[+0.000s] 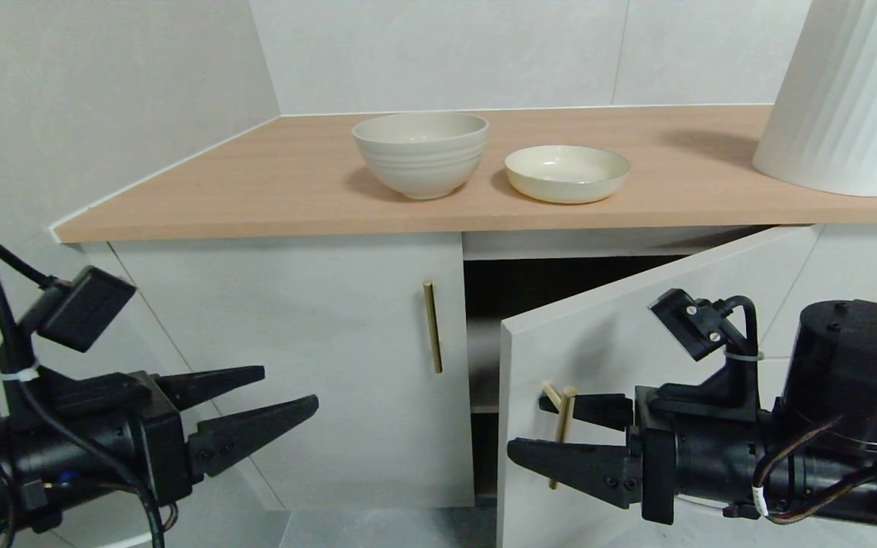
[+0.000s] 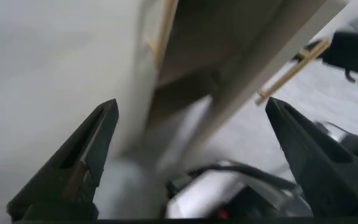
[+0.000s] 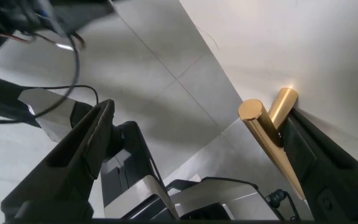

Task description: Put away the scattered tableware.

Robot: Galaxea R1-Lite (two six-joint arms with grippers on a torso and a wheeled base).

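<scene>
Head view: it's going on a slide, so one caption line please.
Right tool straddles the brass handle of the open cabinet door; bowl and dish sit on the counter.

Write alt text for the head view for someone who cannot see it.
The right gripper, open, sits at the gold handle of a half-open cabinet door; the left gripper hangs open before the closed door. On the wooden counter above stand a deep bowl, a shallow dish and a ribbed white vessel.
</scene>
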